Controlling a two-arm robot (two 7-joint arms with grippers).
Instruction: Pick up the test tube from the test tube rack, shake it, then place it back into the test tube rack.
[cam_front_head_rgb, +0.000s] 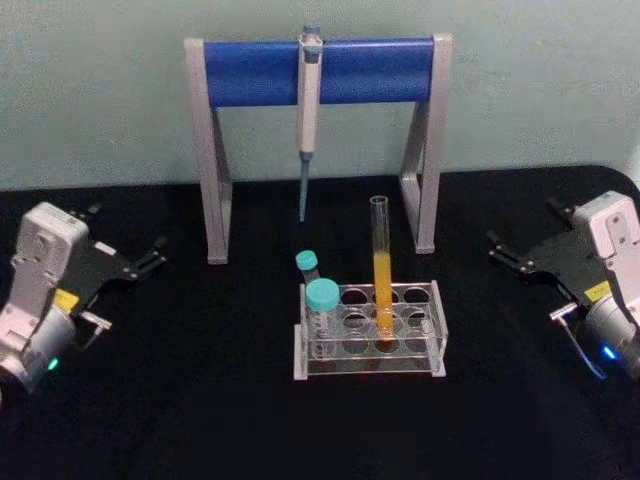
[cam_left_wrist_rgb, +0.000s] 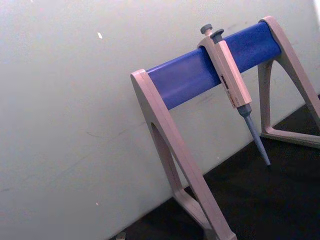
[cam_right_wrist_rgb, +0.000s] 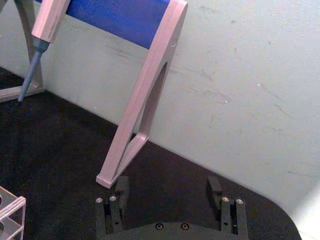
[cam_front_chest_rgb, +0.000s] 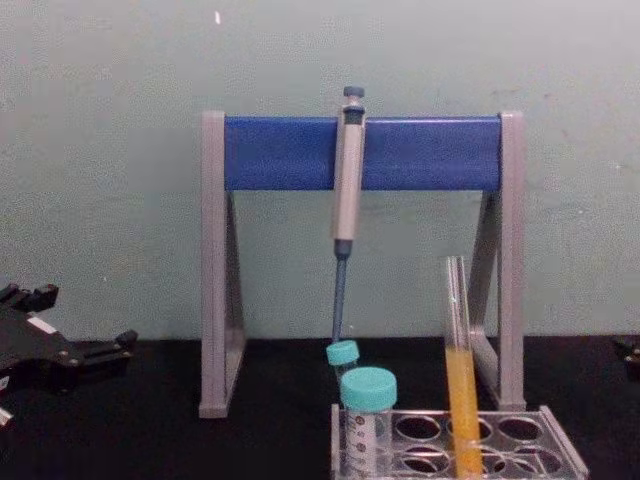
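Note:
The test tube (cam_front_head_rgb: 380, 262), tall clear glass with orange-yellow liquid in its lower half, stands upright in the test tube rack (cam_front_head_rgb: 370, 366) at the table's middle. In the chest view the test tube (cam_front_chest_rgb: 460, 372) rises from the rack (cam_front_chest_rgb: 560, 452) at the bottom right. My left gripper (cam_front_head_rgb: 128, 232) hovers open at the far left, well away from the rack. At the far right my right gripper (cam_front_head_rgb: 525, 230) is also open and holds nothing. The right wrist view shows that gripper (cam_right_wrist_rgb: 167, 186) with its fingers (cam_right_wrist_rgb: 121, 186) spread wide over bare black table.
Two teal-capped vials (cam_front_head_rgb: 322, 300) sit in the rack's left end. Behind the rack stands a grey-and-blue pipette stand (cam_front_head_rgb: 320, 70) with a grey pipette (cam_front_head_rgb: 308, 120) hanging from it. The table is black; a pale wall closes the back.

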